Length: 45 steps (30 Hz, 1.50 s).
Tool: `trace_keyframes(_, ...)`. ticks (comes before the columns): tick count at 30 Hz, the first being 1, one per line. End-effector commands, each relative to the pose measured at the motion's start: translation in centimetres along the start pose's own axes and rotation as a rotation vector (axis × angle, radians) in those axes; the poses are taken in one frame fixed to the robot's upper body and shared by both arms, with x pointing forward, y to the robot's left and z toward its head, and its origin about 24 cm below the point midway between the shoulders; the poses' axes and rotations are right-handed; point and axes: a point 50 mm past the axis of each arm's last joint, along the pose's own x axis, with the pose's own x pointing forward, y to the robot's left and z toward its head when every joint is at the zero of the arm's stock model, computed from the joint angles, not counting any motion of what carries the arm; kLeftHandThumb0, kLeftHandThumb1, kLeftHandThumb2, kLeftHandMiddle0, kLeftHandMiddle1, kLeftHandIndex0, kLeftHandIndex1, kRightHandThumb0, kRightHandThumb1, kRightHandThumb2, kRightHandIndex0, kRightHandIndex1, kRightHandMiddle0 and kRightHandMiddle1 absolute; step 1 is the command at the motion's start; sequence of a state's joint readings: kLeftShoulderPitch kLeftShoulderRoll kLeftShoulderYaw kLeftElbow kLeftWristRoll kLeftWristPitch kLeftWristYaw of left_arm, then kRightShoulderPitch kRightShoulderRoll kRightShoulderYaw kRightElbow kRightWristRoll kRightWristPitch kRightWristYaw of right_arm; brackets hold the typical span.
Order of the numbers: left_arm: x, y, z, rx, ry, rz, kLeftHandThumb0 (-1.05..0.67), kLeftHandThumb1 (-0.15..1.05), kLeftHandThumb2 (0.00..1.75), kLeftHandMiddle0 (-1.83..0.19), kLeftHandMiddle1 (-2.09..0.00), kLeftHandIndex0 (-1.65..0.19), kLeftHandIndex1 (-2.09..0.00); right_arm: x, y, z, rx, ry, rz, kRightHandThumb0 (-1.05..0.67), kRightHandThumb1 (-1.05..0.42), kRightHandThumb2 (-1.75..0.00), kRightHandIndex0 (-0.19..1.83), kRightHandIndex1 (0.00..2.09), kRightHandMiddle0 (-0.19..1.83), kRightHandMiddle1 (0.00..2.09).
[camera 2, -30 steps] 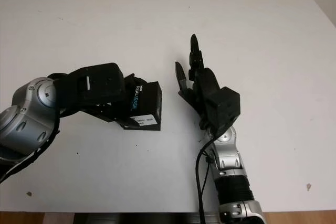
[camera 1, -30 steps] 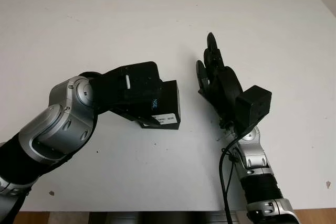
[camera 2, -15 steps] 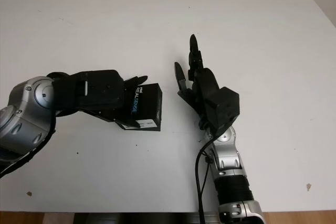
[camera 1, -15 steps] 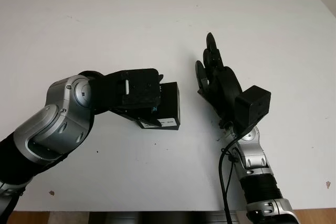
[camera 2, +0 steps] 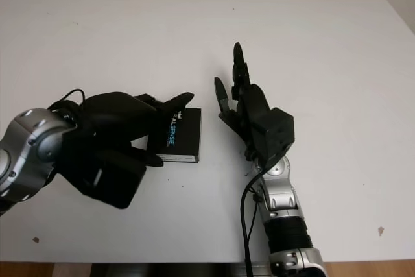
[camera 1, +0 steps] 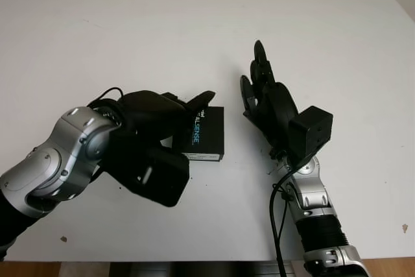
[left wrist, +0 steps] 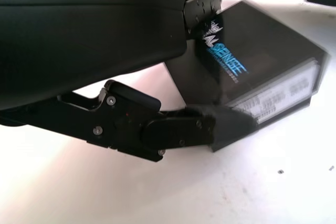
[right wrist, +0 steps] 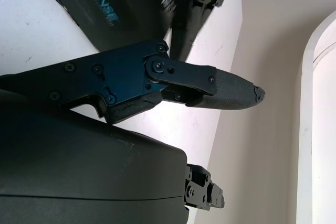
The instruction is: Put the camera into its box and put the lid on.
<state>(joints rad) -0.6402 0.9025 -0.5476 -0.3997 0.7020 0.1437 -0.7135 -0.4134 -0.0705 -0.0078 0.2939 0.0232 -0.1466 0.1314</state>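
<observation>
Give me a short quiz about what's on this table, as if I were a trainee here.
1. True or false: the black box lies on the white table with its lid closed.
2. Which hand is at the box?
A. the left hand
B. the right hand
C. both
3. Fill in: the right hand is open and stands to the ____ of the box as the head camera sees it.

Key
1. True: the box lies flat, closed, with its printed top up.
2. A: left fingers lie against the box's side and top, while the right hand is apart from it.
3. right
</observation>
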Motion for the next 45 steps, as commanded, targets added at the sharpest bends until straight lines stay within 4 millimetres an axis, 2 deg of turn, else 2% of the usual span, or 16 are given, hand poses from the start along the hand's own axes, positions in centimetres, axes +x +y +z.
trace_keyframes(1,0.1,-0.1,-0.1,-0.004,0.003,0.009,-0.81,1.05,0.68,0.19,0.00,0.19,0.00,0.0,-0.1,0.1,0.003,-0.011,0.002,-0.71,-1.05,-0.59,-0.19,0.00,-0.19,0.03)
trace_keyframes(16,0.3,1.8,-0.9,-0.011,0.050,0.065,-0.87,1.05,0.77,0.19,0.00,0.19,0.00,-0.2,-0.1,0.1,-0.003,-0.005,0.017,-0.71,-1.05,-0.59,-0.19,0.00,-0.19,0.04)
trace_keyframes(19,0.3,2.0,-1.5,-0.076,0.044,0.059,-0.88,1.05,0.79,0.19,0.00,0.19,0.00,-0.2,-0.2,0.1,-0.004,-0.004,0.016,-0.71,-1.05,-0.59,-0.19,0.00,-0.19,0.05)
trace_keyframes(24,-0.6,2.2,-2.9,-0.392,-0.016,0.085,-0.89,1.05,0.76,0.19,0.00,0.19,0.00,-0.3,-0.4,0.1,0.000,-0.008,0.012,-0.71,-1.05,-0.59,-0.19,0.00,-0.19,0.05)
trace_keyframes(27,-1.4,2.2,-4.2,-0.630,-0.060,0.184,-0.89,1.05,0.76,0.19,0.00,0.19,0.00,-0.3,-0.6,0.1,0.001,-0.006,0.008,-0.72,-1.05,-0.59,-0.19,0.00,-0.19,0.04)
trace_keyframes(31,-2.0,0.9,-5.9,-0.900,-0.091,0.341,-0.87,1.05,0.70,0.19,0.00,0.19,0.00,-0.4,-0.9,0.2,-0.003,-0.003,-0.005,-0.70,-1.05,-0.60,-0.19,0.00,-0.19,0.04)
trace_keyframes(37,-1.1,-0.9,-7.6,-1.212,-0.078,0.683,-0.83,1.05,0.65,0.19,0.00,0.19,0.00,-0.5,-1.4,0.6,-0.012,-0.021,-0.024,-0.72,-1.05,-0.60,-0.19,0.00,-0.19,0.01)
trace_keyframes(42,0.2,-2.3,-8.3,-1.366,-0.063,0.865,-0.82,1.05,0.65,0.19,0.00,0.19,0.00,-0.3,-1.5,1.4,-0.032,-0.031,-0.056,-0.76,-1.05,-0.61,-0.19,0.00,-0.19,0.00)
trace_keyframes(45,0.7,-3.4,-8.4,-1.430,-0.027,0.900,-0.82,1.05,0.67,0.19,0.00,0.19,0.00,-0.1,-1.5,1.9,-0.046,-0.036,-0.079,-0.78,-1.05,-0.62,-0.19,0.00,-0.19,0.00)
